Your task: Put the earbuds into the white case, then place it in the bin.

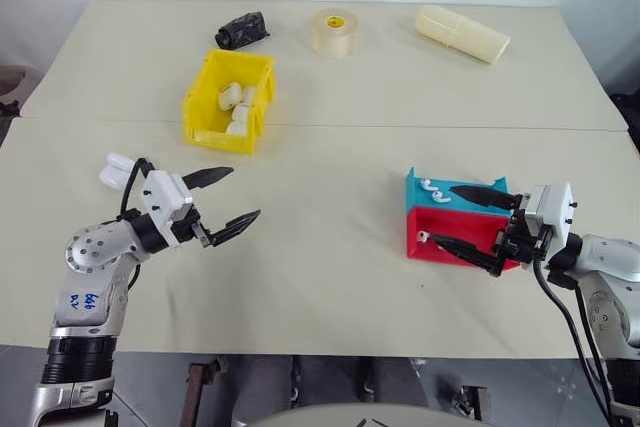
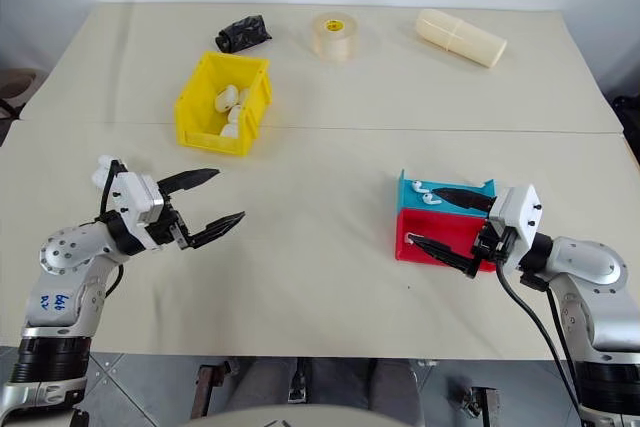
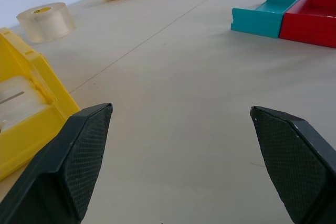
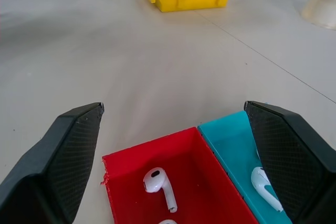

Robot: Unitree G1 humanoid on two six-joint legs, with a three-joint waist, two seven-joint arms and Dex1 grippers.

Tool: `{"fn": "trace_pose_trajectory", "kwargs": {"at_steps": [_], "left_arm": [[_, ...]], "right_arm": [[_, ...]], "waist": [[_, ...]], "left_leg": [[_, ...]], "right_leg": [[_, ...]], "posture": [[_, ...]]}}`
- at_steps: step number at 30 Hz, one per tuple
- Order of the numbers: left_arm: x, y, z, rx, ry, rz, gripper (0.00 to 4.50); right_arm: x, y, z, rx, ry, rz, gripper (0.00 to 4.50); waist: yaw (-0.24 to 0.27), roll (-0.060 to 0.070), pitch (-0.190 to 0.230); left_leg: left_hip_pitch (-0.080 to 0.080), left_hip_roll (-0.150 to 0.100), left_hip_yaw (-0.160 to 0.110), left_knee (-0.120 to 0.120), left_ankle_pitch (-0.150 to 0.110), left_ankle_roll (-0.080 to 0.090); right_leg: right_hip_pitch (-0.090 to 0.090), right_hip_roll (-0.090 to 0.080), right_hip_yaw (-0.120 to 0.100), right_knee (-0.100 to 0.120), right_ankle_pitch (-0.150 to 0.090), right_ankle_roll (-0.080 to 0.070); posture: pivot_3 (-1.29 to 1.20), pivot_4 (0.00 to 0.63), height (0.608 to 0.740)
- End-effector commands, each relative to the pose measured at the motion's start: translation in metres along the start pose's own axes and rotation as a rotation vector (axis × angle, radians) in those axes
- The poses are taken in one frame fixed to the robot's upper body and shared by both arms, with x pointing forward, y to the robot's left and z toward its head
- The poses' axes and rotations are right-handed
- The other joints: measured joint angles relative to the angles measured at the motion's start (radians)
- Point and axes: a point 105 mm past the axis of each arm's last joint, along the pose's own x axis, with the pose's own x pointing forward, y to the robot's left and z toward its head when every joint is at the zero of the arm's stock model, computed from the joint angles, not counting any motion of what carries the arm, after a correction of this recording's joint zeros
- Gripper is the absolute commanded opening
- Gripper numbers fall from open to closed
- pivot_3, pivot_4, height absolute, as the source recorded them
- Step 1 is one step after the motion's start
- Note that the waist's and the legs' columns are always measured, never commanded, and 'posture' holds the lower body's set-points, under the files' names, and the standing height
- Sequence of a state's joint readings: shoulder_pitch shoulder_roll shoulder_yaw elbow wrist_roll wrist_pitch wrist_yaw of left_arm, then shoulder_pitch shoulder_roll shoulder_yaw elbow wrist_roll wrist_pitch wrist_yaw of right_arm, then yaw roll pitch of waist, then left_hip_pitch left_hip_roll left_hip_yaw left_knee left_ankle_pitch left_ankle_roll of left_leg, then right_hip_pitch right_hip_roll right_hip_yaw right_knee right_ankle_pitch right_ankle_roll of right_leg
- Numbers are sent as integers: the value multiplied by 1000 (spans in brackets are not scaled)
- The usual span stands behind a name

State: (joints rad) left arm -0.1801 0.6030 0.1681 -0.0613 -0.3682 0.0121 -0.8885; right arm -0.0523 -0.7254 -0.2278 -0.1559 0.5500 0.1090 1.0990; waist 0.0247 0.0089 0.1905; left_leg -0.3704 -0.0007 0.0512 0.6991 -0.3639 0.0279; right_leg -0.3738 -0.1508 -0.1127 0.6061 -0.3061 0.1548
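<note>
Tiny white earbuds lie in two joined trays on the right: some in the teal tray (image 1: 434, 191), two in the red tray (image 1: 424, 238). The right wrist view shows two earbuds (image 4: 157, 183) on the red floor and another (image 4: 265, 188) on the teal. My right gripper (image 1: 442, 215) stands open and level, its fingers reaching over both trays. A white case (image 1: 115, 169) rests on the table at the left, partly hidden behind my left wrist. My left gripper (image 1: 245, 193) is open and empty, pointing toward the table's middle. The yellow bin (image 1: 200, 112) sits beyond it with several white cases inside.
Along the far side lie a black crumpled object (image 1: 241, 29), a clear tape roll (image 1: 334, 32) and a long cream cylinder (image 1: 462, 33). A seam crosses the table beneath the bin. Bare tabletop stretches between the two grippers.
</note>
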Motion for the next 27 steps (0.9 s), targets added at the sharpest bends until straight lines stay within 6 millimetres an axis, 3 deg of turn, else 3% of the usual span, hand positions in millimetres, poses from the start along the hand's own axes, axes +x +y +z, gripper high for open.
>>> {"fn": "trace_pose_trajectory", "kwargs": {"at_steps": [1,16,21,27], "left_arm": [[1,2,2,32,8,-2,4475],[-8,2,6,-10,-19,56,4475],[-36,13,2,-67,-7,260,4475],[-87,16,-10,-141,57,597,4475]], "right_arm": [[1,-1,10,-42,-40,-5,4500],[10,1,13,-41,-57,40,4500],[27,6,23,-63,-115,102,4500],[50,24,41,-97,-253,203,4500]], "waist": [[0,0,0],[-2,0,0],[-8,0,0],[-12,0,0]], "left_leg": [[0,0,0,0,0,0],[0,0,0,0,0,0],[0,2,0,0,0,0],[0,3,0,0,0,0]], "right_leg": [[0,0,0,0,0,0],[0,0,0,0,0,0],[0,0,0,0,0,0],[0,0,0,0,0,0]], "posture": [[0,150,740],[0,150,740],[0,150,740],[0,150,740]]}}
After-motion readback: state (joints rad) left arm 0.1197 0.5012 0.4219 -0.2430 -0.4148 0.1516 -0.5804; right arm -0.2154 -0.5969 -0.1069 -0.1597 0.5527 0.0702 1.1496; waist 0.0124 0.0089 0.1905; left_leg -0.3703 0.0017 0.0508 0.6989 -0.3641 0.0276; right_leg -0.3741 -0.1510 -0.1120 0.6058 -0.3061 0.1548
